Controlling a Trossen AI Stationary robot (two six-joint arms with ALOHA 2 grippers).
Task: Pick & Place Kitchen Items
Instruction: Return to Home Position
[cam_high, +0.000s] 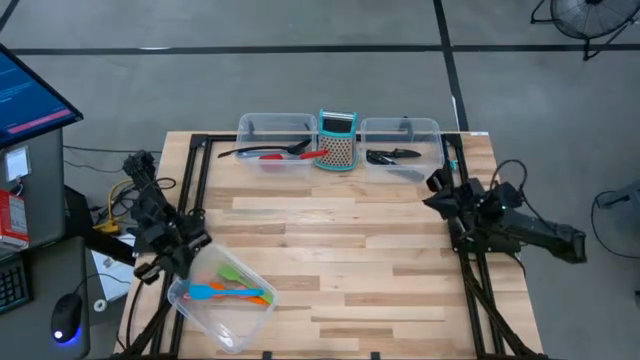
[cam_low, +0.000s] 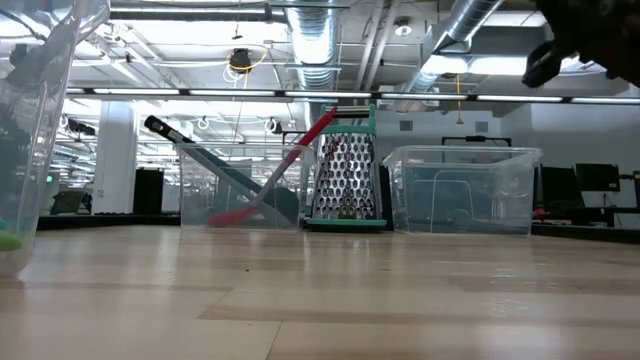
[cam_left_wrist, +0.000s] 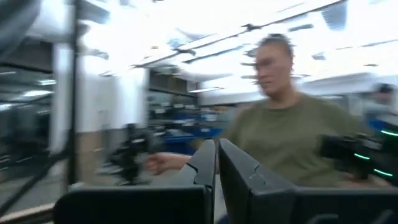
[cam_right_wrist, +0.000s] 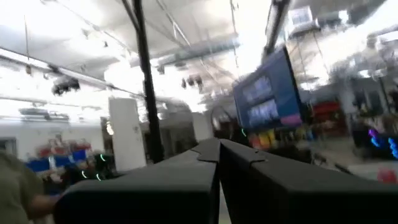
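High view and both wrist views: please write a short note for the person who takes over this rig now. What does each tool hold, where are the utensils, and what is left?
Left tool: shut, empty, at the table's left edge beside the near left tub.
Right tool: shut, empty, at the table's right edge near the back right tub.
Spoons, red and black, lie in the back left tub; knives in the back right tub; spatulas in the near left tub. The grater stands between the back tubs.
Done: every utensil I can see lies in a tub.
Left: probably only parking the arms.
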